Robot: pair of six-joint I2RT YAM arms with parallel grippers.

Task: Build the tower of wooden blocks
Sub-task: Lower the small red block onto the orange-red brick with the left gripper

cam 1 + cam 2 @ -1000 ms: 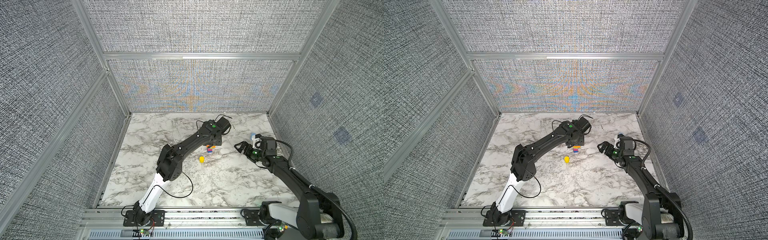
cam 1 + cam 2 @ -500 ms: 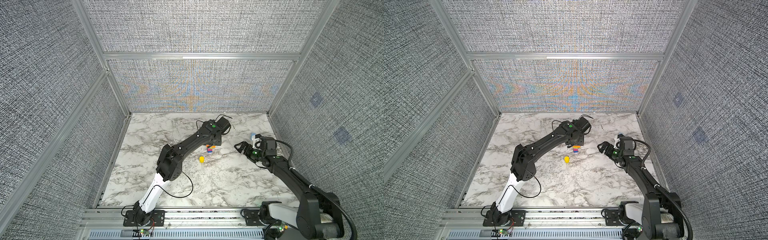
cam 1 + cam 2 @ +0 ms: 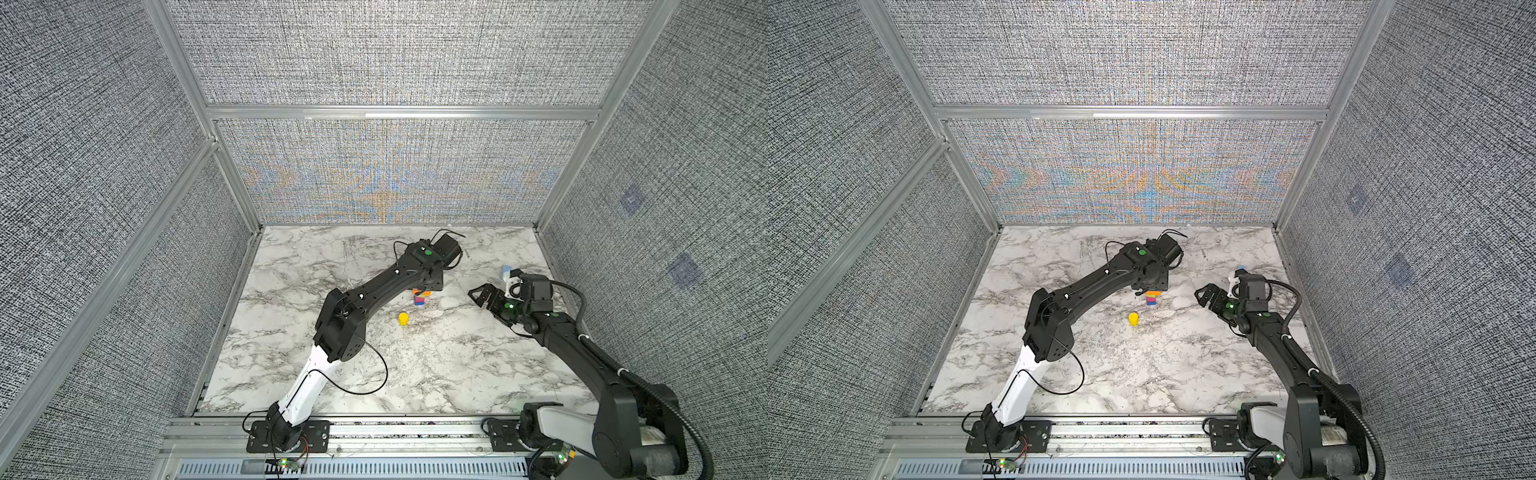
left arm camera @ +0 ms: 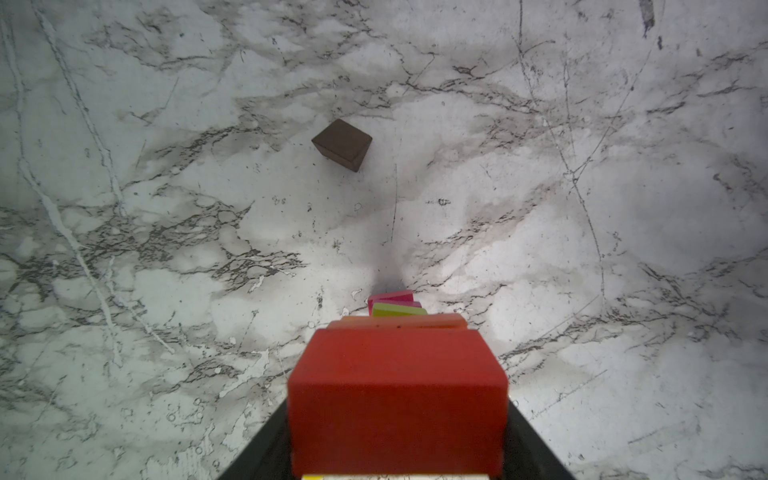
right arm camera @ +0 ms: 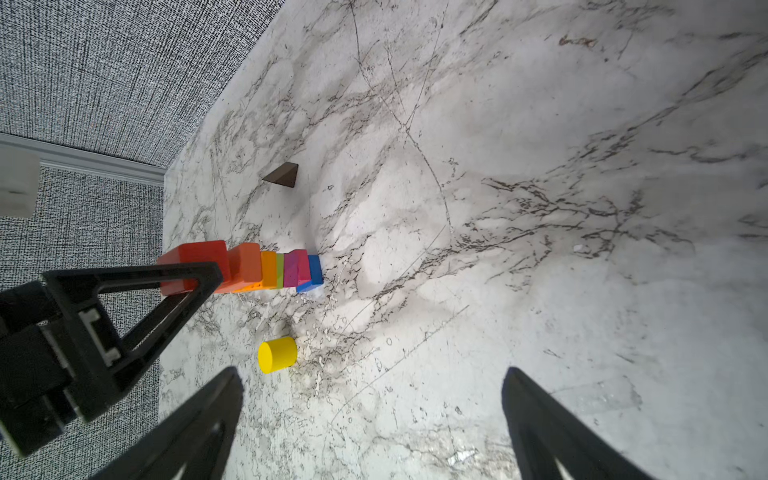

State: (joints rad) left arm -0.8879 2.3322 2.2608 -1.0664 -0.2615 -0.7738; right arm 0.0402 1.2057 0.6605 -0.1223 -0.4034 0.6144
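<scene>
We find the tower (image 3: 420, 300) near the middle of the frame in both top views, standing on the marble table (image 3: 415, 374) and half hidden under the left arm's wrist. In the right wrist view we read its layers from the table up: blue, pink, purple, lime, yellow-orange, orange. The red block (image 5: 195, 259) is topmost, lying against the orange one. The left gripper (image 4: 397, 415) holds it, its jaws part-way closed on two opposite sides, and one black finger (image 5: 145, 278) runs along the block's flank.

The yellow cylinder (image 3: 403, 318) lies just below and left of the tower in the top views, apart from it. The dark brown block (image 4: 342, 144) rests on the marble, well apart from the tower's foot. A light blue block (image 3: 505, 272) sits at the right of the frame, just behind the right arm's wrist.

The right gripper (image 3: 478, 294) hangs right of centre, well apart from the tower, its jaws spread wide with nothing between them.
</scene>
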